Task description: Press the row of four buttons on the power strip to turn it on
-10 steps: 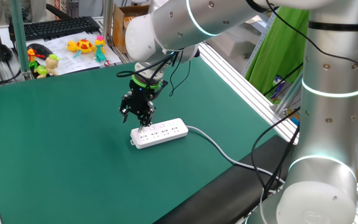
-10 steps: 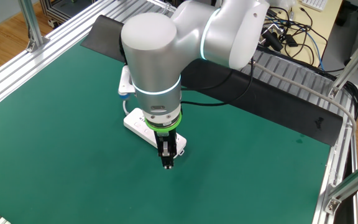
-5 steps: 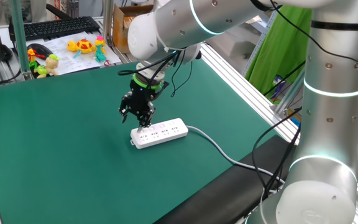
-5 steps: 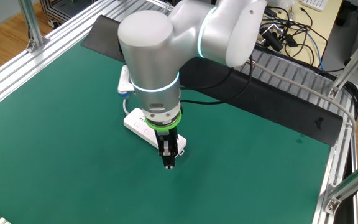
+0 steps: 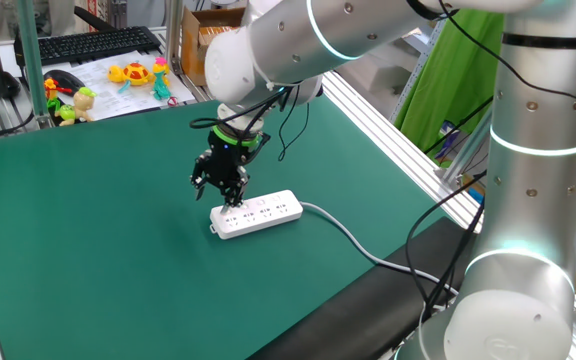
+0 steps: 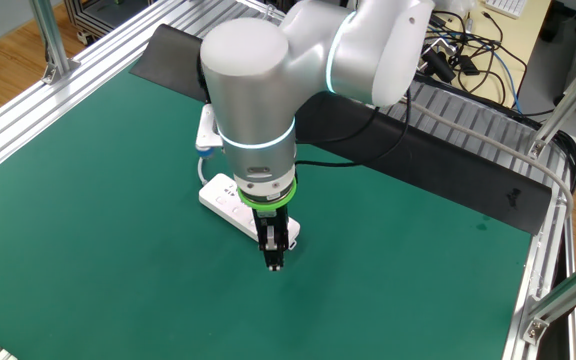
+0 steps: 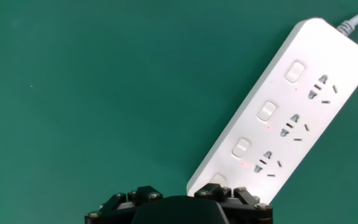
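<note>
The white power strip (image 5: pixel 259 211) lies on the green mat, its whitish cable (image 5: pixel 353 243) trailing right. My gripper (image 5: pixel 224 190) hangs at the strip's left end, fingertips just above or on it; I cannot tell which. In the other fixed view the gripper (image 6: pixel 274 262) points down in front of the power strip (image 6: pixel 222 195), which the arm partly hides. The hand view shows the power strip (image 7: pixel 328 118) lying diagonally, with three of the four buttons (image 7: pixel 266 111) in full and the nearest one half hidden behind the hand's black housing (image 7: pixel 179 211). Tiny red dots glow beside some buttons. No finger gap shows.
Aluminium frame rails (image 6: pixel 88 75) border the mat. A keyboard (image 5: pixel 88 44) and small toys (image 5: pixel 133 73) lie beyond the far left edge. A black strip (image 5: pixel 368 300) runs along the near right edge. Loose cables (image 6: pixel 468 55) sit behind the far rail.
The arm's upper body has shifted slightly in both fixed views. The gripper stays at the same end of the power strip.
</note>
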Robot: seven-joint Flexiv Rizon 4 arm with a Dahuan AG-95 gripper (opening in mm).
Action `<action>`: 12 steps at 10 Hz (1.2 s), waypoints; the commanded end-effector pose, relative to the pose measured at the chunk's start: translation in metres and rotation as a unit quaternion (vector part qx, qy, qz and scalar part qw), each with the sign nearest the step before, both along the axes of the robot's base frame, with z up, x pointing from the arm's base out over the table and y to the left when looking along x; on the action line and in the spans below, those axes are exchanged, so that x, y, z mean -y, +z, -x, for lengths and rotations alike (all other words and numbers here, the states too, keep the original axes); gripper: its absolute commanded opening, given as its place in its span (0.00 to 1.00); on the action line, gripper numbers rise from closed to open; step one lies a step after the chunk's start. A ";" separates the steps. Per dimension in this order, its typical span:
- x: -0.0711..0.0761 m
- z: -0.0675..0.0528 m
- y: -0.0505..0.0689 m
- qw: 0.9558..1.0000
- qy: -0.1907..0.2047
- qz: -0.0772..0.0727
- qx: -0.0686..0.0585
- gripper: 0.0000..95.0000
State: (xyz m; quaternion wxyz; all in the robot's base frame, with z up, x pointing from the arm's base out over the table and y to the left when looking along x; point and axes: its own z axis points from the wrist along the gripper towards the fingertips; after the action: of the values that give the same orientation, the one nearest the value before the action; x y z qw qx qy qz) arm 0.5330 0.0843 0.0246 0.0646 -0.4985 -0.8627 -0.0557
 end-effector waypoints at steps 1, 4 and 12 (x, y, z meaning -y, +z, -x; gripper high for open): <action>0.007 0.005 0.014 1.000 0.012 -0.006 -0.020 0.60; 0.011 0.009 0.020 0.999 0.032 0.003 -0.036 0.60; 0.056 0.051 0.015 0.980 0.194 0.027 -0.036 0.60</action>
State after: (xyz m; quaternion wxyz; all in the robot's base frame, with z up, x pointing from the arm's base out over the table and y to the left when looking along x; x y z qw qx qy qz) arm 0.4884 0.0372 0.0388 0.0943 -0.3541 -0.9304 -0.0056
